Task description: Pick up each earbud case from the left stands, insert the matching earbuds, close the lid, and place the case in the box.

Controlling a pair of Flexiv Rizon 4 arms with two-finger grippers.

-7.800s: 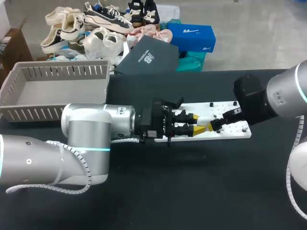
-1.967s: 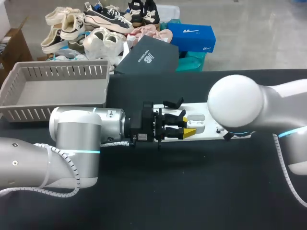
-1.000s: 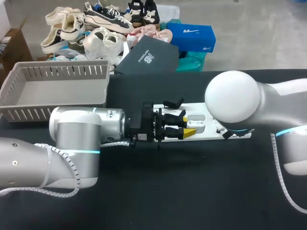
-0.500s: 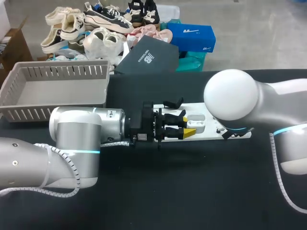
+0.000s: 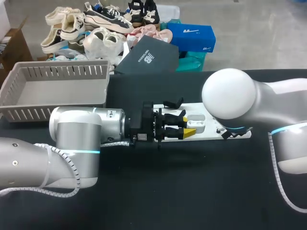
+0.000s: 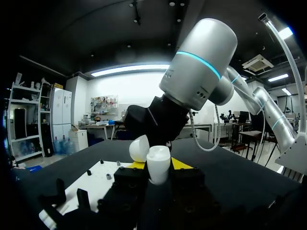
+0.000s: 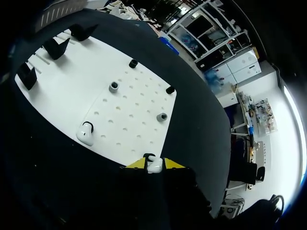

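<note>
1. The left claw (image 6: 158, 164) clamps the earbud case (image 6: 159, 171) upright, its lid (image 6: 140, 148) open.
2. The right claw (image 7: 154, 163) pinches one earbud (image 7: 154, 167) above the white board (image 7: 129, 91).
3. The right arm (image 6: 196, 62) is beyond the case, so the earbud likely enters from just beyond the lid.
4. A second earbud (image 7: 86, 134) lies on the board, and the box (image 5: 57, 72) sits at the worktop's far left.

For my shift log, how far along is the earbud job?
Done: one case is off its stand, lid open, in the left gripper. In hand: the right gripper holds one earbud. Left: the second earbud lies on the white board, the lid needs closing, and the box shows nothing inside.
</note>
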